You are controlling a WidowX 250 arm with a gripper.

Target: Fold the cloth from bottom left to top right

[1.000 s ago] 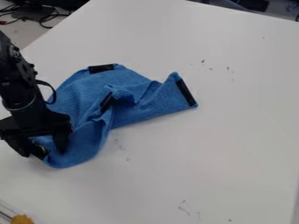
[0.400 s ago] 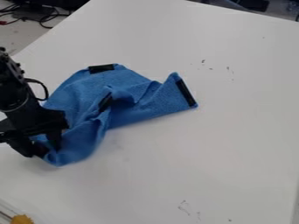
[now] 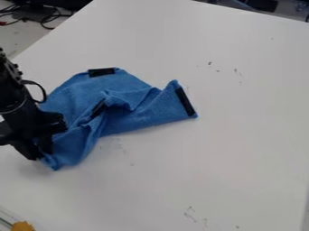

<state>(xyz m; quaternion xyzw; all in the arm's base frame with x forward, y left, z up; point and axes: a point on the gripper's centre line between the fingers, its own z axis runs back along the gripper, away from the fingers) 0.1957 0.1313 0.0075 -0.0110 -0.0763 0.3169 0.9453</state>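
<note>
Compared with the earlier frames, note a leftward and slightly nearward shift of the right end of the blue cloth [image 3: 145, 115], with a narrower, more gathered near-left part. Note also, at left, a closer spacing of the two fingers of the black gripper [image 3: 39, 155], now clamped on the near-left edge of the cloth. Locate the cloth left of centre on the white table [image 3: 211, 167], rumpled, with raised folds about the middle and a flatter part toward the right. Count one gripper, one cloth and three black strips on the cloth: a far strip [image 3: 101, 72], a middle strip [image 3: 98, 108] among the folds, and a right strip [image 3: 186, 101] along the right end. Count also one orange object [image 3: 23, 226] at near left; see several cables [image 3: 45, 20] at far left
</note>
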